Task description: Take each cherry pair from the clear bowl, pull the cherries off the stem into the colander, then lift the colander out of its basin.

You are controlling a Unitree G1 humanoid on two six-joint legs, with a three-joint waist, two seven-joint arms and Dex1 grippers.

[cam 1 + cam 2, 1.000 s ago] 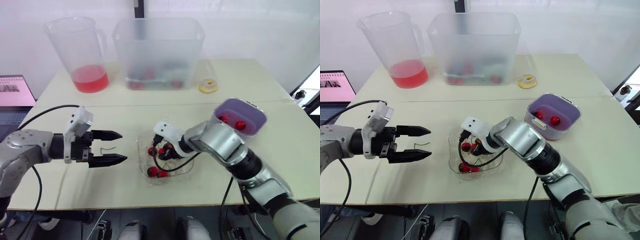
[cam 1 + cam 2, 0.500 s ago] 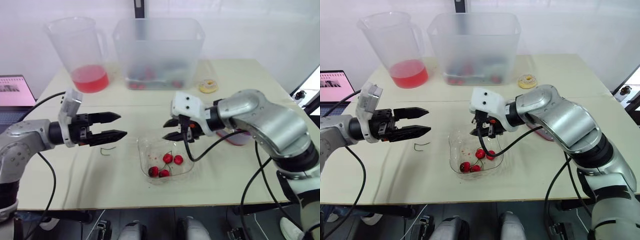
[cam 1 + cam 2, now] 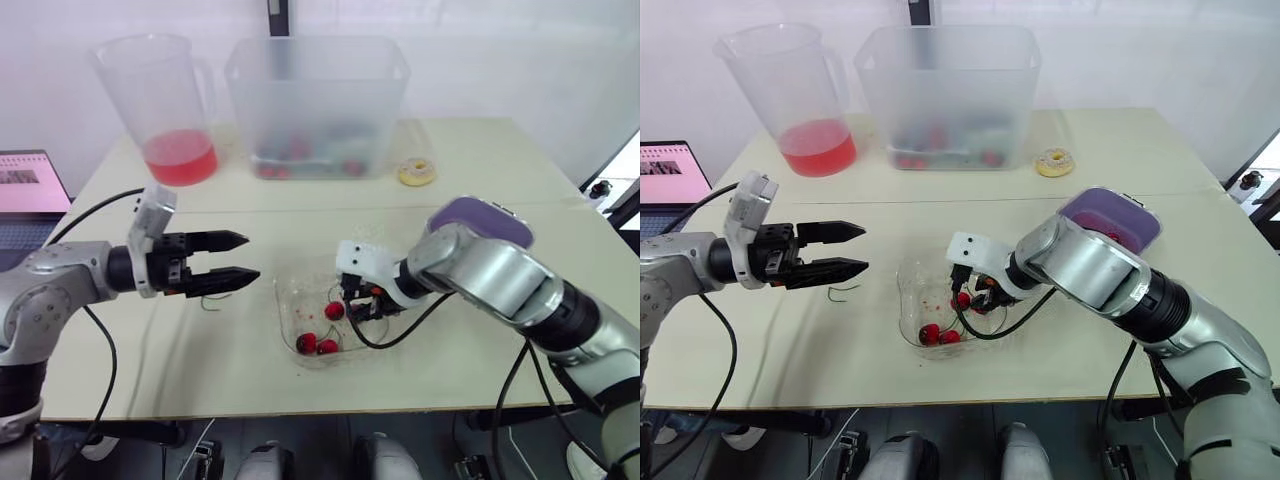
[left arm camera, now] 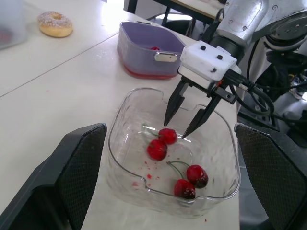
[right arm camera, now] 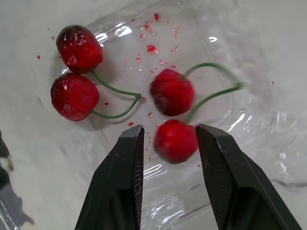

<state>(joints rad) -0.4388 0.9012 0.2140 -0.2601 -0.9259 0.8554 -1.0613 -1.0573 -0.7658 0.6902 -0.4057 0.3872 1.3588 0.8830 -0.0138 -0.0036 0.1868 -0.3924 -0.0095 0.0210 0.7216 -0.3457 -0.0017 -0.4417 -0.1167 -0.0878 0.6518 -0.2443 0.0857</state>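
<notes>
The clear bowl (image 3: 288,300) sits at the table's front centre with two cherry pairs in it. My right gripper (image 5: 169,129) is down inside the bowl, open, its fingers either side of one cherry (image 5: 175,141) of the farther pair; I cannot tell whether they touch it. The other pair (image 5: 73,95) lies apart from it. Left of the bowl, my left gripper (image 3: 250,257) hovers open and empty, pointing at the bowl. The purple colander (image 3: 482,222) in its basin stands to the right, behind my right arm.
A bare green stem (image 3: 210,300) lies on the table below the left gripper. At the back stand a pitcher of red liquid (image 3: 165,105), a big clear tub (image 3: 318,100) and a doughnut (image 3: 416,172). A laptop (image 3: 30,185) is at far left.
My right gripper rose out of the bowl with no cherries, then came back down into it and now straddles a cherry. The left gripper moved slightly right.
</notes>
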